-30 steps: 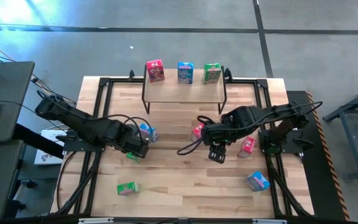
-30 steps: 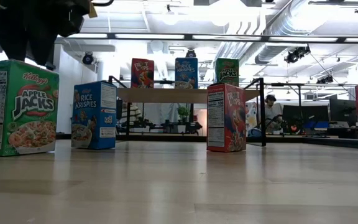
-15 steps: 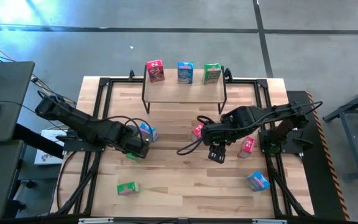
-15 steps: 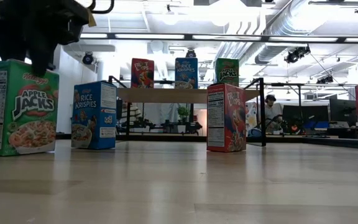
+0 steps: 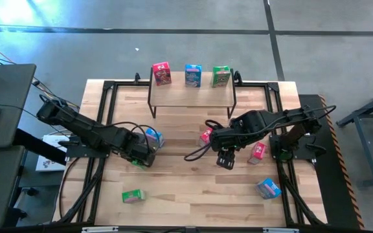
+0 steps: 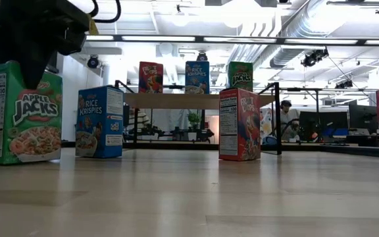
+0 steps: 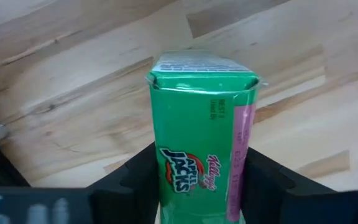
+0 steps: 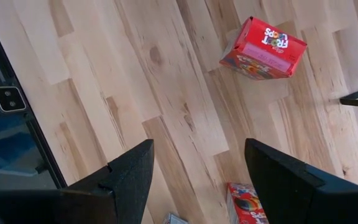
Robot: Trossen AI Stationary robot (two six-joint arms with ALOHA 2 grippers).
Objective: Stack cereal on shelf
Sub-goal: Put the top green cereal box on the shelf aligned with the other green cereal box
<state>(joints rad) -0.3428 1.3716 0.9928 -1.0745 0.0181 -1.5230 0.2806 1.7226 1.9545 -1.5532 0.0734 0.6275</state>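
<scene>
High view: left gripper [image 5: 138,157] sits over a green cereal box [image 5: 136,162] on the table, a blue box [image 5: 152,137] just beyond it toward the shelf [image 5: 192,96]; the shelf already carries a red box [image 5: 162,73], a second blue box [image 5: 193,74] and a second green box [image 5: 221,76] in a row. Right gripper [image 5: 224,160] hangs mid-table holding nothing, a red box on the table [image 5: 205,136] close beside that arm. Low view: left gripper [image 6: 28,62] comes down on the top of the upright Apple Jacks box [image 6: 20,112]; long axis vertical, box standing on the tabletop. Left wrist view: green box [image 7: 202,140] lies directly between the two fingers [image 7: 132,180], which flank its broad faces closely; contact looks likely, firm grip not confirmed. Right wrist view: fingers [image 8: 129,171] spread wide, empty, Froot Loops box [image 8: 263,48] standing upright well ahead. Judgement: left arm is the nearer; next is close, lift, carry toward the shelf.
</scene>
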